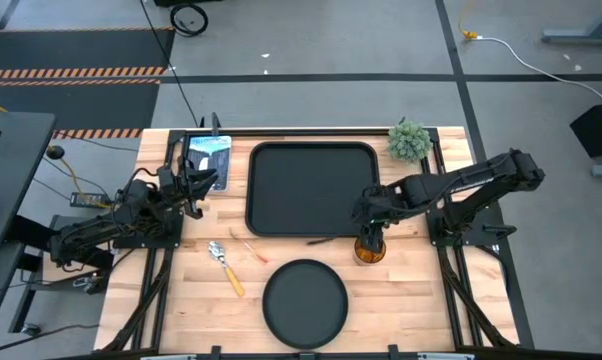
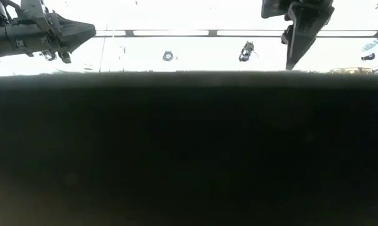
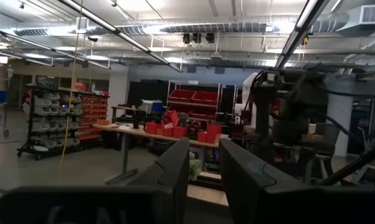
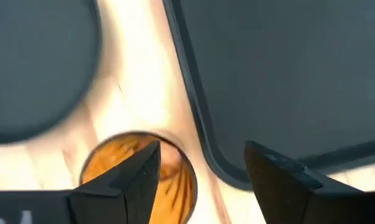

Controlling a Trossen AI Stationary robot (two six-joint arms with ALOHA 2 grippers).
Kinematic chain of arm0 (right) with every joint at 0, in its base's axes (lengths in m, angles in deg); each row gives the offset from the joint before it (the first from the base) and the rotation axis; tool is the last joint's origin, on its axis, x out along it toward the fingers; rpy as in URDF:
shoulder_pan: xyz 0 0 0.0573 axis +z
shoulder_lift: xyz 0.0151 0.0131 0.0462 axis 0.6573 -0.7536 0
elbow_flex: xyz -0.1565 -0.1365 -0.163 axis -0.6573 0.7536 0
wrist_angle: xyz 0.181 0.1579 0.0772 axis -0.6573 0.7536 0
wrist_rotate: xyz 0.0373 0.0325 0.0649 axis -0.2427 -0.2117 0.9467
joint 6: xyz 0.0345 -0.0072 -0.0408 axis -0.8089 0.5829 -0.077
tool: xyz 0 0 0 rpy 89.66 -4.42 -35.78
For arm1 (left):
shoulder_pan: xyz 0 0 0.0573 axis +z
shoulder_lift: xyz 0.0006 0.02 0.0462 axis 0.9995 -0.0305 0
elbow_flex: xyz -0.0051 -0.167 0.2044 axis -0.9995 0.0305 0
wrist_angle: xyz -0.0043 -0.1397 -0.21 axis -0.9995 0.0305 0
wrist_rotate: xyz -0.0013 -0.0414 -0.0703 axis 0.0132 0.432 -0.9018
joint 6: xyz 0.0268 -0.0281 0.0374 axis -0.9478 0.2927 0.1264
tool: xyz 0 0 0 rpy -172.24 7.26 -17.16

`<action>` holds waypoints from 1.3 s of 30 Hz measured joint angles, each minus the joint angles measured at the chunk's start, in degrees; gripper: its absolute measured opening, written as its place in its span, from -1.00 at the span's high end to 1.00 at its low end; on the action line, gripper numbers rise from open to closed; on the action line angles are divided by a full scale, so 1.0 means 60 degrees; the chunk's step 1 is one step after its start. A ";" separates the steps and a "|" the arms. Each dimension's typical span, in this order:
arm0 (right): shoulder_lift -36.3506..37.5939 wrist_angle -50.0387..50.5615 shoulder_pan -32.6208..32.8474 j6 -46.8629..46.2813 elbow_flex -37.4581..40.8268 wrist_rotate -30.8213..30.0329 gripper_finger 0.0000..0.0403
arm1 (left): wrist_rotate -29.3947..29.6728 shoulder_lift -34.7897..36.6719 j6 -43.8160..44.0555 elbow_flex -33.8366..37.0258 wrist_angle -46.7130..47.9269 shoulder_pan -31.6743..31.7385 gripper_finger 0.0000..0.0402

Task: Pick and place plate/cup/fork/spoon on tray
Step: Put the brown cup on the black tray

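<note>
The black tray (image 1: 311, 190) lies at the table's far middle. The round black plate (image 1: 304, 303) lies near the front edge. The amber cup (image 1: 370, 250) stands upright on the wood by the tray's near right corner. My right gripper (image 1: 371, 236) points down over the cup and is open. In the right wrist view (image 4: 203, 149) one finger is over the cup's mouth (image 4: 137, 168) and the other over the tray's corner (image 4: 250, 112). The spoon (image 1: 224, 265) and the slim fork (image 1: 255, 249) lie on the wood left of the plate. My left gripper (image 1: 203, 180) waits at the far left, raised and level, with a narrow gap between its fingers (image 3: 204, 158).
A green plant ball (image 1: 409, 140) sits at the table's far right corner. A blue-and-white item (image 1: 208, 155) lies left of the tray, just beyond my left gripper. The low view is mostly blocked by a dark mass, and both grippers show above it.
</note>
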 joint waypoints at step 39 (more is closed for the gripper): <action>-0.2245 0.1531 0.0286 0.0748 -0.0606 0.0524 -0.19 | 0.0387 -0.0003 0.0242 -0.0004 0.0593 0.0001 0.53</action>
